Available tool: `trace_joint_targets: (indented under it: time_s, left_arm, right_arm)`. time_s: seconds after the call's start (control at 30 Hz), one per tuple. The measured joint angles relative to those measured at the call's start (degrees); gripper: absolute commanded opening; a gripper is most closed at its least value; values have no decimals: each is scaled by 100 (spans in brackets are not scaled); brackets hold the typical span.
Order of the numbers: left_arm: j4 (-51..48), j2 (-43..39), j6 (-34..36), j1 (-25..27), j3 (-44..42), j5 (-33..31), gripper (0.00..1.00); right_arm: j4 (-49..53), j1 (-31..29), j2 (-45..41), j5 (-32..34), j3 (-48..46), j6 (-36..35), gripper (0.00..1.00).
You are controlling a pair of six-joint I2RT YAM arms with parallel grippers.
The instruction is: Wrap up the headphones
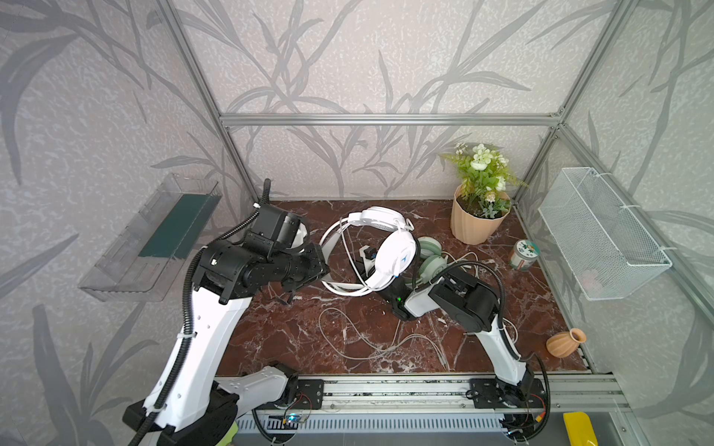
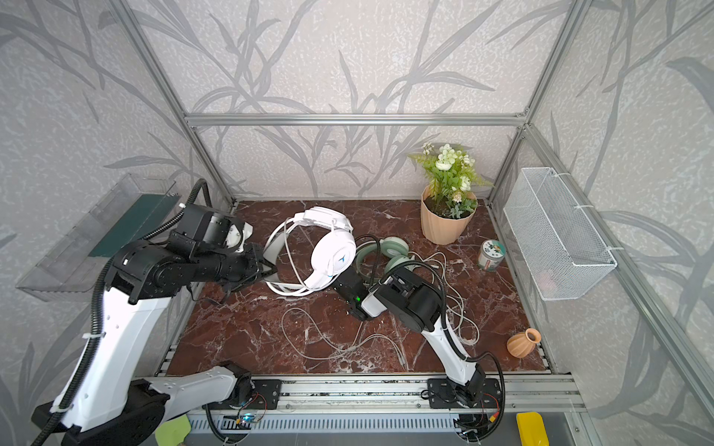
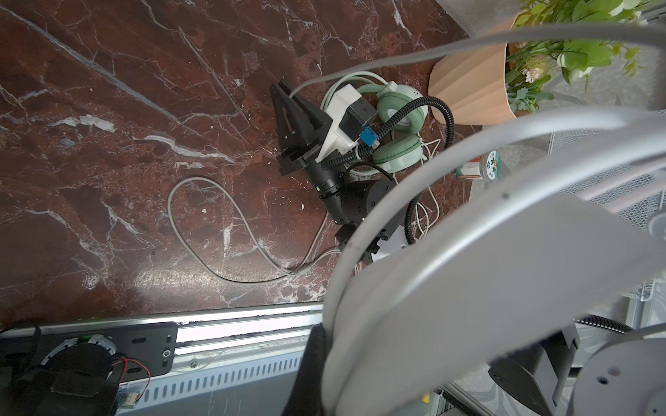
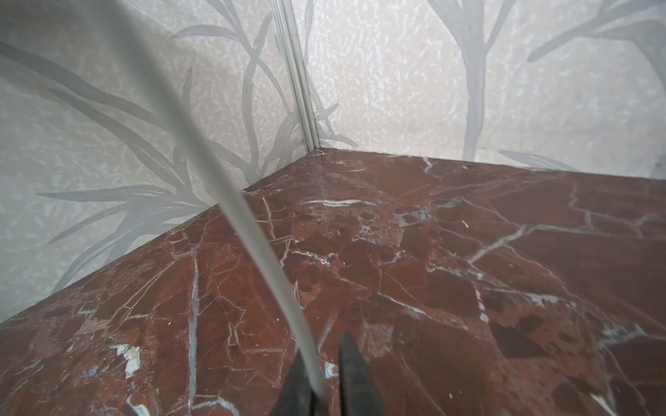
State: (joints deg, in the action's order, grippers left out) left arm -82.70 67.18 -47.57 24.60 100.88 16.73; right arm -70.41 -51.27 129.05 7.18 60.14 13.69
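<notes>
The left gripper was clamped on the headband of the white headset, which hung above the middle of the table. The green headset lay toward the back right corner, near the flower pot. A pale cable ran between the fingers of the right gripper. Whether they pinched it could not be determined.

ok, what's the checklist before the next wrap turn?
1. left tool shut on white headset headband: ok.
2. cable threaded through right tool: ok.
3. right tool clamped on it: cannot tell.
4. mint headset clear of right arm: not ok, wrist hangs close over it.
5. slack cable on table unsnagged: cannot tell, it runs under the right arm.
6. plant pot clear of white headset: ok.
</notes>
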Motion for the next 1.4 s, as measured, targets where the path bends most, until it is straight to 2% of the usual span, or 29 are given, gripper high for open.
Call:
trace_joint_targets:
  time_s: [0.1, 0.4, 0.63, 0.83, 0.93, 1.17, 1.4]
  left_arm:
    - [-26, -2, 17, 39, 55, -31, 0]
    - [-267, 87, 190, 151, 503, -308, 0]
    - [-304, 125, 457, 160, 590, -811, 0]
    - [-297, 404, 761, 107, 597, -1318, 0]
    - [-243, 616, 927, -155, 595, -1412, 0]
    - [70, 968, 1213, -1126, 382, -1132, 0]
    - [140, 922, 1373, -1241, 319, -695, 0]
  right_arm:
    - [-55, 46, -120, 197, -437, 302, 0]
    - [-706, 205, -767, 393, -1438, 1056, 0]
    - [-857, -55, -1370, 706, -2192, 1220, 0]
    - [-859, -573, -2035, 846, -2699, 1069, 0]
    - [-866, -953, -2293, 774, -2903, 999, 0]
    - [-872, -1685, -2623, 474, -3324, 752, 0]
    - [-883, -1709, -2487, 411, -3475, 837, 0]
